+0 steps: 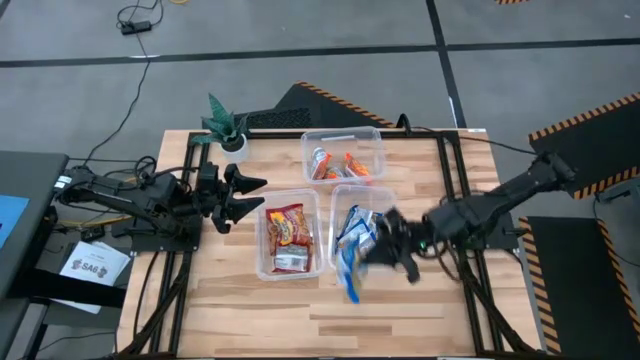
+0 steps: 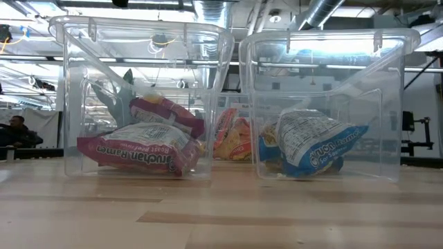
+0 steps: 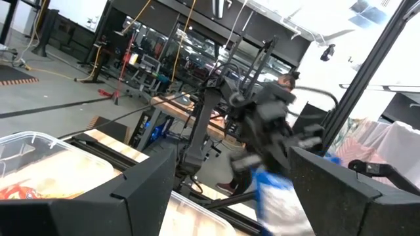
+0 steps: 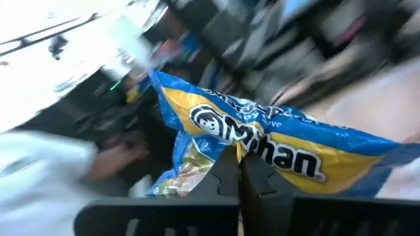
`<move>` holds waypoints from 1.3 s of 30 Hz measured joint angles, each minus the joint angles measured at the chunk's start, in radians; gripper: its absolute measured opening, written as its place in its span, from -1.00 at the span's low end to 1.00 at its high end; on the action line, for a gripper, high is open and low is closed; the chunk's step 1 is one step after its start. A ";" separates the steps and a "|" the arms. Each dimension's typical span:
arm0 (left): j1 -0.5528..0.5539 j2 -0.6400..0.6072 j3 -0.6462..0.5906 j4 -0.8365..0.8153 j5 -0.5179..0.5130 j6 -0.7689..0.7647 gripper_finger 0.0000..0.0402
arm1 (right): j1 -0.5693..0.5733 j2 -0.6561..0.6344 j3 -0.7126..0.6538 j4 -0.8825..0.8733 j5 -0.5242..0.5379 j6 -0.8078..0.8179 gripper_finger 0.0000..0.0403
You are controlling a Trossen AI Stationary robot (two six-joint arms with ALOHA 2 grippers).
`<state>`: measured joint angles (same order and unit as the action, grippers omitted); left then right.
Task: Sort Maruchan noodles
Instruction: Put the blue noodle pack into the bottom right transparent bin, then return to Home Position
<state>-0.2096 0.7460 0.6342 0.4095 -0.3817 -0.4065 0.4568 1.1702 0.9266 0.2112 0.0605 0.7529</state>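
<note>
My right gripper (image 1: 376,250) is shut on a yellow-and-blue Maruchan noodle packet (image 4: 262,141), held above the near rim of the near right clear bin (image 1: 333,215). That bin holds blue-and-white packets (image 2: 311,142). Red packets (image 1: 288,230) lie in the near left bin (image 1: 262,250), and orange ones (image 1: 335,163) in the far bin (image 1: 378,140). My left gripper (image 1: 250,195) waits open at the table's left, beside the near left bin, with nothing between its fingers. Neither gripper shows in the low view. My right gripper pinches the packet's edge (image 4: 237,152) between its two shut fingers, about halfway along the packet's length. The fingers come roughly level from the table's right. The packet (image 1: 348,265) is lifted clear, and its free end (image 1: 350,293) reaches out over the table's near part.
A small potted plant (image 1: 225,125) stands at the table's far left corner. The three bins fill the middle of the table. Bare wood (image 1: 400,320) lies along the near edge. A person (image 2: 15,131) sits far off in the room.
</note>
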 joint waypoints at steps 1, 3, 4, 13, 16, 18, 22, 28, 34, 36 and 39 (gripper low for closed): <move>0.000 0.000 0.000 0.000 0.000 0.000 0.40 | -0.033 -0.008 0.009 -0.014 0.015 -0.044 -0.97; 0.000 0.000 0.000 0.000 0.000 0.000 0.40 | -0.092 -0.028 0.027 -0.075 0.059 -0.111 -0.97; 0.000 0.000 0.000 0.000 0.000 0.000 0.40 | -0.117 -0.036 0.034 -0.115 0.088 -0.129 -0.97; 0.000 0.000 0.000 0.000 0.000 -0.009 0.40 | -0.230 -0.052 0.041 -0.408 0.152 -0.102 -0.95; 0.000 0.000 0.000 0.000 0.000 -0.009 0.40 | -0.239 -0.052 0.041 -0.425 0.157 -0.107 -0.85; 0.000 0.000 0.000 0.000 0.000 -0.009 0.40 | -0.247 -0.060 0.041 -0.435 0.181 -0.106 -0.75; 0.000 0.000 0.000 0.000 0.000 -0.010 0.40 | -0.269 -0.082 0.041 -0.451 0.182 -0.106 -0.46; 0.000 -0.001 0.000 -0.001 0.002 -0.026 0.40 | -0.296 -0.137 0.041 -0.422 0.181 -0.108 0.15; 0.000 -0.009 0.000 -0.009 0.057 -0.029 0.40 | -0.316 -0.234 0.041 -0.336 0.182 -0.129 0.47; 0.000 -0.016 0.000 -0.017 0.072 -0.039 0.40 | -0.316 -0.261 0.041 -0.325 0.182 -0.150 0.49; 0.000 -0.033 0.000 -0.077 0.096 -0.060 0.40 | -0.316 -0.285 0.041 -0.319 0.190 -0.152 0.50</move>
<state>-0.2096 0.7125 0.6338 0.3323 -0.2857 -0.4667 0.1410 0.8856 0.9680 -0.1081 0.2500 0.6010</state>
